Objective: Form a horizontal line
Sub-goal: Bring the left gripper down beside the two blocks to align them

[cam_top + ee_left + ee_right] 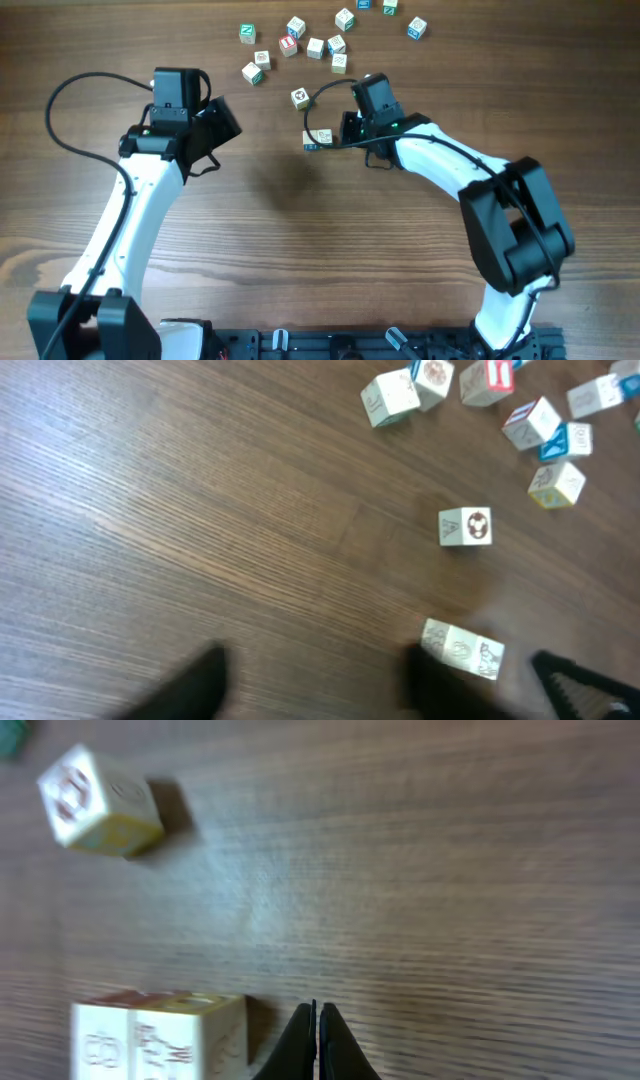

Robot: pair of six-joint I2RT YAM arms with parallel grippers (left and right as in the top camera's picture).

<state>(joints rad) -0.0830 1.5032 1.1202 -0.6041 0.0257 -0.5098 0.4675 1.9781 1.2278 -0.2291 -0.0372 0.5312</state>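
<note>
Right gripper (318,1045) pinched shut, empty, just beside the horizontal line (160,1038) of pale, square-edged wooden cubes — left gripper (315,690) parted, empty.

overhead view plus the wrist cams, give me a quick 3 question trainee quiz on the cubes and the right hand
1. True or false: the right hand is shut.
2. The row is: A beside that hand, B far from it, C held in it.
3. Fill in: in the overhead view, the lone cube appears ___ the row (above/below).
Key: 1 true; 2 A; 3 above.
</note>
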